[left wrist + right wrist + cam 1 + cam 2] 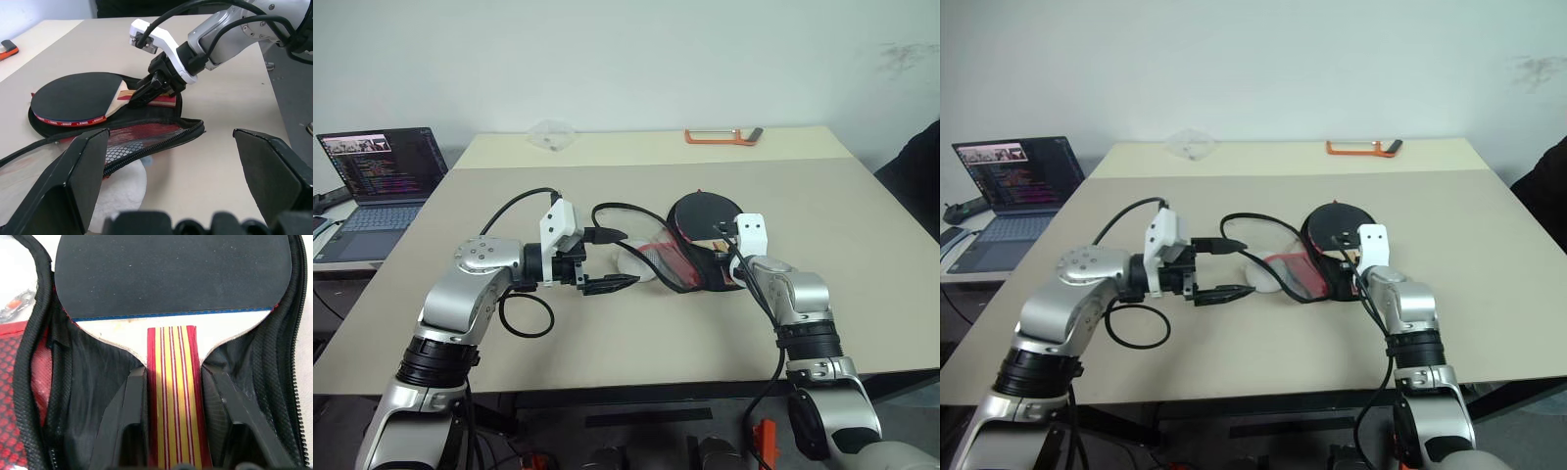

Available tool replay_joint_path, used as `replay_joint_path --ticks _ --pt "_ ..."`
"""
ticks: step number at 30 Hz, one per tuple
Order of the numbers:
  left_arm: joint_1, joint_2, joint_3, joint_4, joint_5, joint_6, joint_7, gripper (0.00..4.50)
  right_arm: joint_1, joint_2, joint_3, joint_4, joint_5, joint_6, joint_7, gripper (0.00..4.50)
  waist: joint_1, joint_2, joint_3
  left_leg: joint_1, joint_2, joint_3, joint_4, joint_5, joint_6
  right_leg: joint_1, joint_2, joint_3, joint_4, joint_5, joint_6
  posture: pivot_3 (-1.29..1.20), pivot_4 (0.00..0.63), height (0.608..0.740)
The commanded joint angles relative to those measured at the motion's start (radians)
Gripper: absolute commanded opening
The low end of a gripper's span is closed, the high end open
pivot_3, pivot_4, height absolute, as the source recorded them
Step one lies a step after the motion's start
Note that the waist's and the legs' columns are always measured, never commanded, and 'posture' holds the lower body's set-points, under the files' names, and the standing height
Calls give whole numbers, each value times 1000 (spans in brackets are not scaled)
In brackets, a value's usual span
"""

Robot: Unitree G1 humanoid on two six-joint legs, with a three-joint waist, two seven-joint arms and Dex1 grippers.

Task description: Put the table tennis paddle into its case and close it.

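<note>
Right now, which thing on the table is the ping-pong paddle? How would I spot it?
Look at the big beige table, near its middle by the right gripper. An unzipped black case lies there, and the table tennis paddle rests flat inside it. Unlike the soft pouch, it is a stiff black disc with a red edge and a striped wooden handle.

— Where's the flat black-rubber paddle with the red-and-yellow striped wooden handle [173,289]?
— Lying face up inside the soft black fabric case [146,129], on its lower half.
— Zipped?
— No; the red mesh-lined flap lies folded open beside it.
</note>
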Motion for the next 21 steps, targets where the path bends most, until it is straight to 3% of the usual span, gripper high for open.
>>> replay_joint_path --ticks 1,6,11,16,19,21 --pt "-12 18 25 -18 -1 -14 4 4435 -12 14 -5 -73 13 7 9 2704 -1 0 0 0 0 0 0 0 0 0 0 0 0 0 0 0 150 740" --pt "-18 25 38 10 6 1 29 4435 16 19 14 -238 56 93 44 4353 -2 0 0 0 0 0 0 0 0 0 0 0 0 0 0 0 150 740" --pt "-9 61 76 52 11 -10 43 4435 55 -44 23 -487 123 214 119 4353 -3 0 0 0 0 0 0 0 0 -1 0 0 0 0 0 0 150 740" --pt "93 191 107 219 71 -109 -31 4435 123 -222 -63 -706 293 335 301 4353 -5 0 0 0 0 -1 -1 0 0 -1 0 0 -1 0 0 0 150 740" --pt "66 157 96 334 115 -184 9 4435 192 -358 -92 -804 416 360 459 4353 4 0 1 0 0 -1 -2 0 0 0 0 -2 -2 0 0 0 150 740" --pt "19 110 87 383 133 -218 37 4047 222 -426 -101 -840 469 351 531 4392 10 -1 1 0 1 -3 -1 -1 1 3 -1 -5 -3 0 0 0 150 740"
